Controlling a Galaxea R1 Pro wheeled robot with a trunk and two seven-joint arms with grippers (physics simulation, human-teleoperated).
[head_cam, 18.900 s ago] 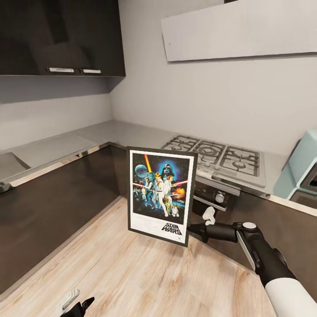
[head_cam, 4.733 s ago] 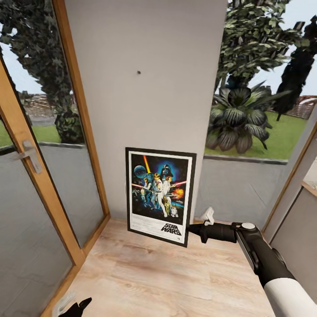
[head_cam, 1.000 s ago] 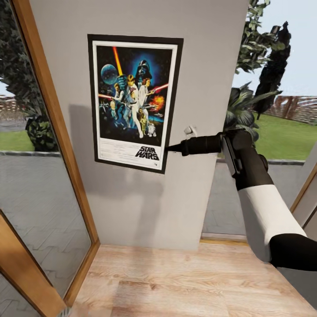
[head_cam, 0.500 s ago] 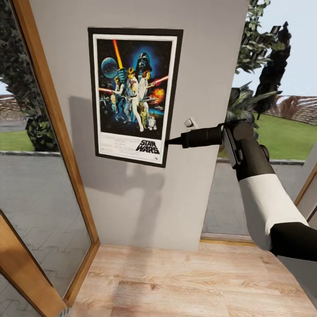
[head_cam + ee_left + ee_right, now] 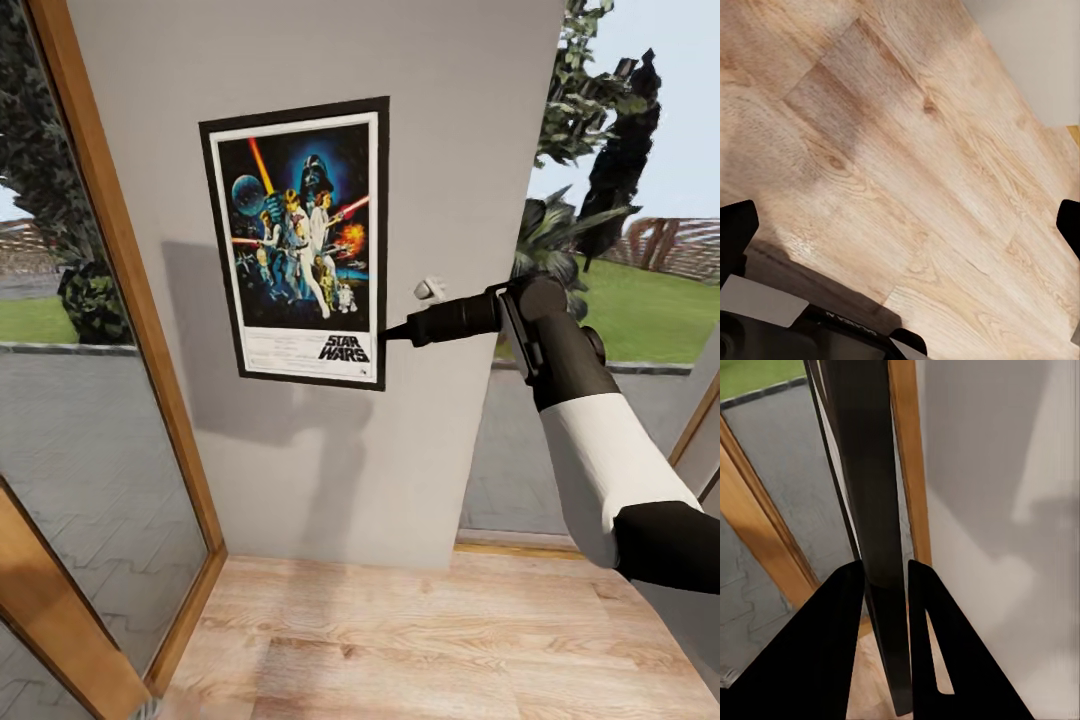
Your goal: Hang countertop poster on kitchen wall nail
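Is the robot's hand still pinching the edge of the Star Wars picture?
Yes, in the right wrist view the right gripper has its two black jaws closed on the dark edge of the poster.

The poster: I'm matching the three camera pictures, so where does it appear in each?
Head view: the poster hangs tilted against the grey wall, its lower right corner pinched by the right gripper.
Right wrist view: seen edge-on as a dark strip between the two black fingers.
Left wrist view: wood floor instead of the poster.
Shared landmark: the grey wall.
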